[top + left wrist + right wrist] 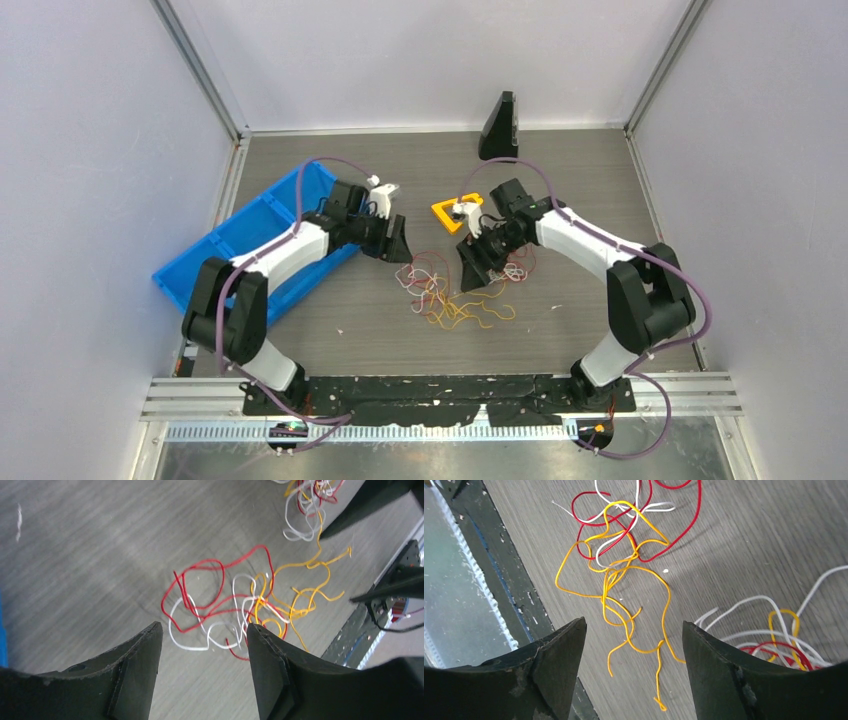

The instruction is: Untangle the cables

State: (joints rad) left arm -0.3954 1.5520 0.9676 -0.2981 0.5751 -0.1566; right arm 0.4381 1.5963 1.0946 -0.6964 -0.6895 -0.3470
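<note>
A loose tangle of thin red, white and yellow cables lies on the grey table between the two arms. In the left wrist view a red cable loops over a white cable, with yellow cable to the right. In the right wrist view yellow cable trails toward me from a red and white knot; a second small bundle lies right. My left gripper hovers open left of the tangle, holding nothing. My right gripper hovers open over its right side, holding nothing.
A blue bin lies at the left under the left arm. A yellow triangular piece sits behind the right gripper and a black stand at the back wall. The table's black front rail runs close to the cables.
</note>
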